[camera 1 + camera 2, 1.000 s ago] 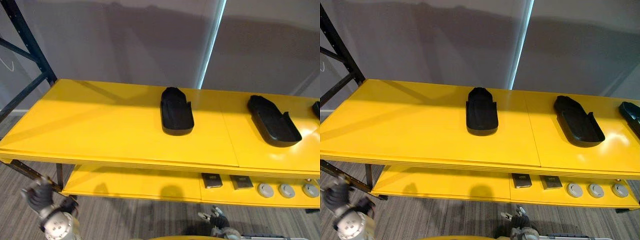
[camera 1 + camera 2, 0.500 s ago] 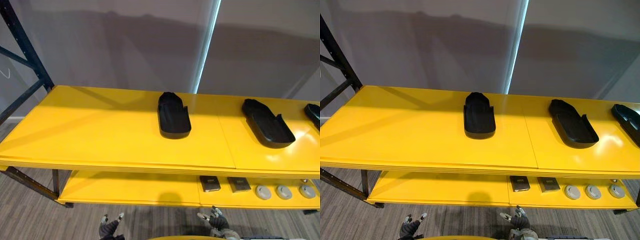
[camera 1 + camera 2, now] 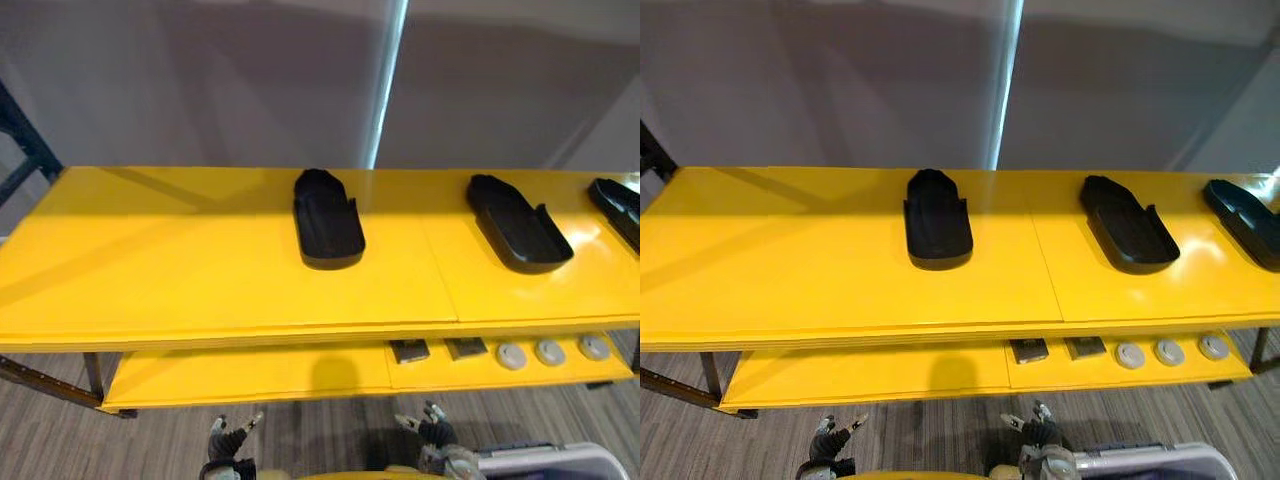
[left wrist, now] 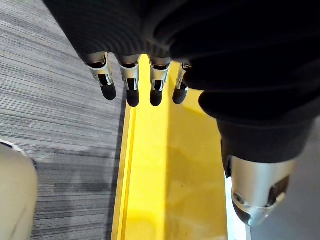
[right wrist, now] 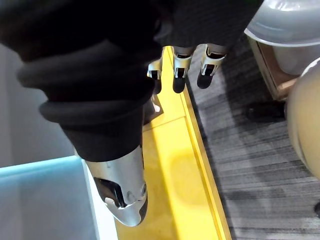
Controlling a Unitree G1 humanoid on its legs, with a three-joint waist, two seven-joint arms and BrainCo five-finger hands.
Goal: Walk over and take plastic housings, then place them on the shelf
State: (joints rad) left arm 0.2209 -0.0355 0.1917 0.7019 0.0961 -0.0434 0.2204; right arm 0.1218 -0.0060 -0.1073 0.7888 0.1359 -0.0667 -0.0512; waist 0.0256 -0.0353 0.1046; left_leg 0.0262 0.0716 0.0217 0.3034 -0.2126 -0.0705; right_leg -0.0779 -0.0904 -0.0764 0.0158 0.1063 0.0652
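Observation:
Three black plastic housings lie on the yellow shelf top [image 3: 180,270]: one in the middle [image 3: 327,218], one to its right [image 3: 516,222], one at the far right edge [image 3: 620,205]. My left hand [image 3: 228,450] hangs low in front of the shelf, well below the housings. In the left wrist view its fingers [image 4: 131,85] are straight and hold nothing. My right hand [image 3: 430,432] hangs beside it at the same height, and its fingers [image 5: 182,65] are also straight and empty.
The lower yellow shelf [image 3: 250,375] carries two dark square parts [image 3: 408,350] and three grey round discs [image 3: 548,351]. A grey bin [image 3: 550,462] stands at the lower right. A dark rack upright [image 3: 25,140] rises at the left, with a grey wall behind.
The camera has shifted right. My left hand has come from the lower left, fingers curled, to hang low near the middle with fingers straight. The grey bin has come into view.

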